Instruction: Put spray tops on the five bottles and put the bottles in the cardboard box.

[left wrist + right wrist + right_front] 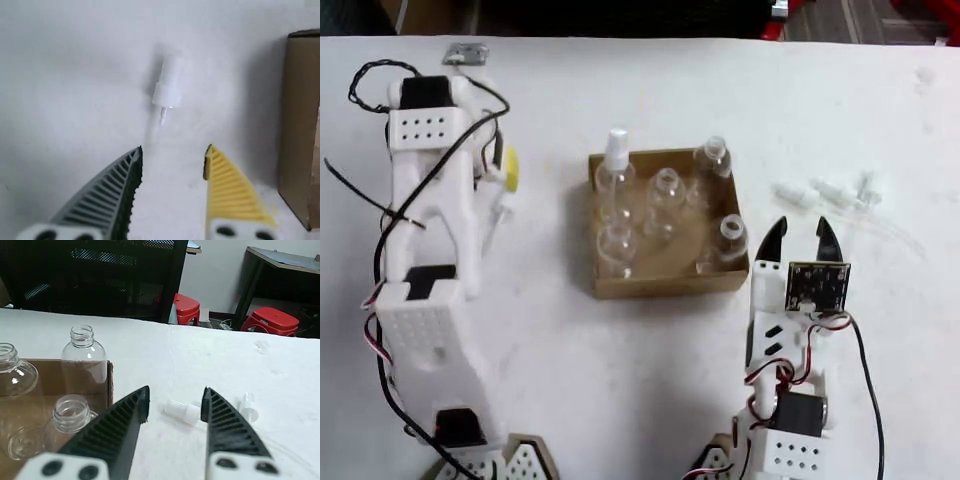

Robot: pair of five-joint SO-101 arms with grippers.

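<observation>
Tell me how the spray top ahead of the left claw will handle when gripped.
The spray top is small plastic, so probably light. Lying on its side and round, it may roll if nudged. Its thin tube likely flexes.

Your left arm [425,330] is white printed plastic with black servo blocks, grids of small holes in its housings, and thin black cables [380,215] looping along it. Your left hand [172,150] pairs a grey ribbed finger [107,192] with a yellow ribbed finger [232,190]. Your right arm [785,400], also white, carries a square black circuit board [818,285]. Your right hand [175,392] has two black ribbed fingers [112,427] on white mounts with dark round holes.
</observation>
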